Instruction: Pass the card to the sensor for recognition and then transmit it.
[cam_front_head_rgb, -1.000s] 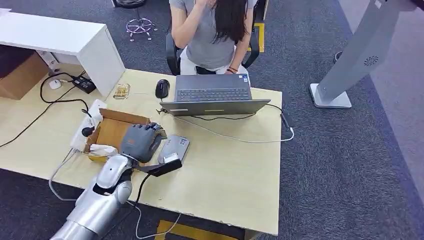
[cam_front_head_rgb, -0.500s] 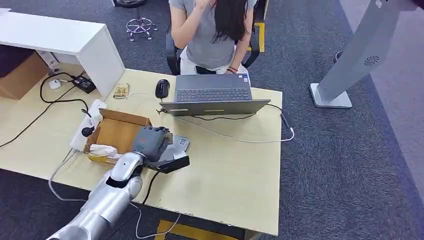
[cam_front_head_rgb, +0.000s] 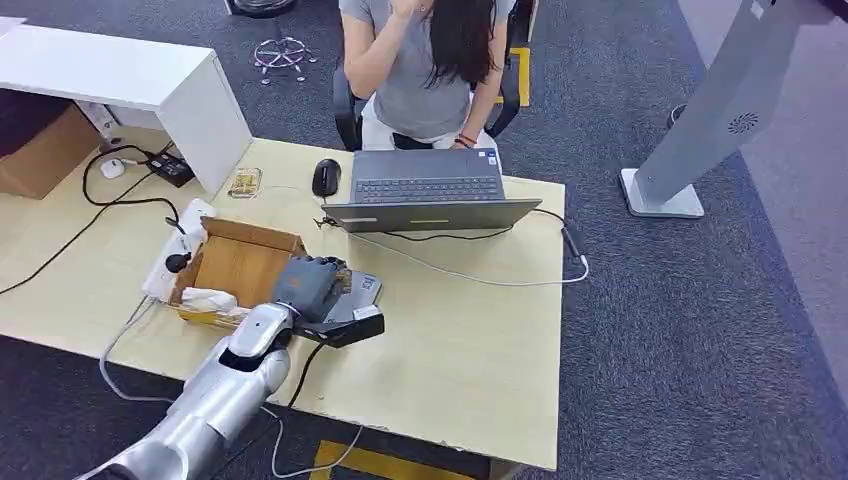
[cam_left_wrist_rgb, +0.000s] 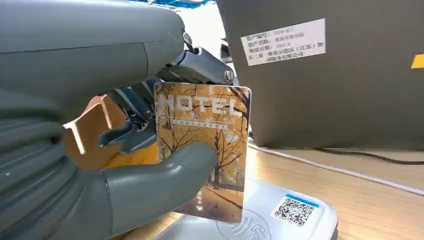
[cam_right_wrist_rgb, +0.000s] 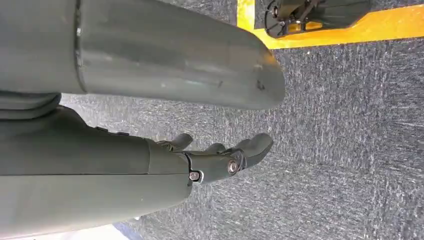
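Above the sensor (cam_left_wrist_rgb: 280, 220), left hand (cam_left_wrist_rgb: 100, 150) with card (cam_left_wrist_rgb: 205, 145).

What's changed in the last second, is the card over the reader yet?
The left hand has carried the hotel card from over the cardboard box across to above the grey sensor. It still grips the card. Laptop, mouse and person stayed put.

In the head view the left hand (cam_front_head_rgb: 308, 284) covers the hotel card and part of the grey card reader (cam_front_head_rgb: 357, 293) beneath it. In the left wrist view the thumb hides the lower left of the hotel card (cam_left_wrist_rgb: 206, 145), and the picture's lower edge cuts the card reader (cam_left_wrist_rgb: 280, 215) off. The small print on the laptop's label (cam_left_wrist_rgb: 283, 42) cannot be read. The seated person (cam_front_head_rgb: 430, 60) is cut off above the shoulders. The worktop (cam_front_head_rgb: 470, 350) runs out at the left edge.
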